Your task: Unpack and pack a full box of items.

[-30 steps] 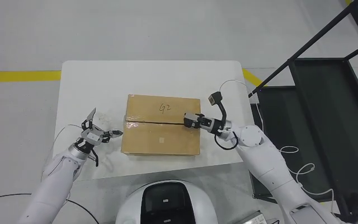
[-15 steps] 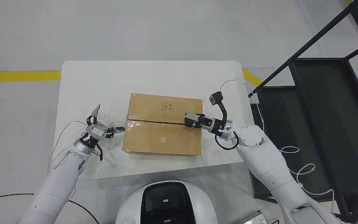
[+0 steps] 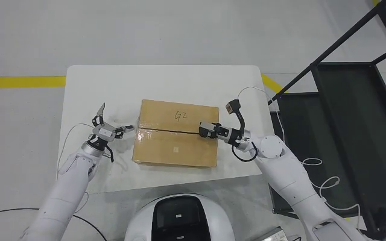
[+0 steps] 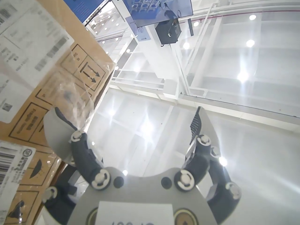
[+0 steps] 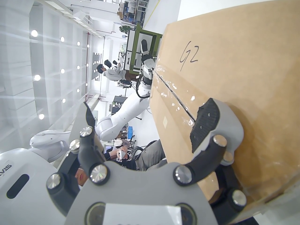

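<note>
A closed cardboard box (image 3: 176,134) marked "G2", its top seam taped, lies mid-table. My left gripper (image 3: 116,118) is open at the box's left side; one finger (image 4: 58,122) is just off the labelled side wall (image 4: 35,47) by loose clear tape, the other finger (image 4: 199,122) stands free in the air. My right gripper (image 3: 205,129) is open at the right end of the seam. One of its pads (image 5: 206,120) rests on the box top (image 5: 234,71) beside the seam, the other finger (image 5: 88,118) is off the box. The left gripper (image 5: 146,57) shows at the box's left side.
The white table (image 3: 90,84) has bare room behind and to the left of the box. A black metal frame (image 3: 325,108) stands off the table's right edge. A yellow floor line (image 3: 30,81) runs at the left.
My left gripper has swung up and in toward the box's left side, until one finger is close to it. The box has shifted slightly right. The right arm has kept still.
</note>
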Controlling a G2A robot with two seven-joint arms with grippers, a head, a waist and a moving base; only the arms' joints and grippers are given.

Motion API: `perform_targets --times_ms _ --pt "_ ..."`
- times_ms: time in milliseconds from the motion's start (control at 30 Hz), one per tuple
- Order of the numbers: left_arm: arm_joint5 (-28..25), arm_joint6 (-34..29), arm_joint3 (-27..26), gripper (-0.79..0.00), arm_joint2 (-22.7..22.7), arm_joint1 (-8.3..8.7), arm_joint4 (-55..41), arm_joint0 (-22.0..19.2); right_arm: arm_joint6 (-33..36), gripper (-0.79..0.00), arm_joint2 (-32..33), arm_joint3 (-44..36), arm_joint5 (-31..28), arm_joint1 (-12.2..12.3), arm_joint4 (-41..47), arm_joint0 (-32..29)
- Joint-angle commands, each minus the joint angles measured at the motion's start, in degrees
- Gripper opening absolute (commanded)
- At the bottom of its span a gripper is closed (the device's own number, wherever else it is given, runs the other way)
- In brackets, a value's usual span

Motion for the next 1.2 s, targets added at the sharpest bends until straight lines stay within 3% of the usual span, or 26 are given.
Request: perform_targets --times_ms 0,200,500,867,1167 --pt "-1.1 0.1 0.9 0.000 -0.3 -0.28 -0.1 -0.3 0.0 0.000 0.0 0.1 -0.1 0.0 0.1 -0.1" --pt "-3.0 -1.3 2.0 0.000 -1.2 -1.09 -1.1 -0.8 0.2 0.000 -0.3 0.4 -0.1 -0.1 0.1 0.0" --pt "-1.4 -3.2 0.6 0.000 -2.6 -1.92 -2.7 0.1 0.1 0.000 -0.5 1.0 -0.2 -0.2 0.1 0.5" --pt "-2.1 -12.6 -2.5 0.000 -3.8 -2.29 0.8 2.6 0.2 0.000 -0.4 1.2 -0.1 -0.3 -0.3 0.7" --pt "-6.9 -20.8 -6.7 0.000 -4.2 -2.63 6.7 2.6 -0.2 0.000 -0.1 0.8 -0.2 -0.3 -0.8 0.6"
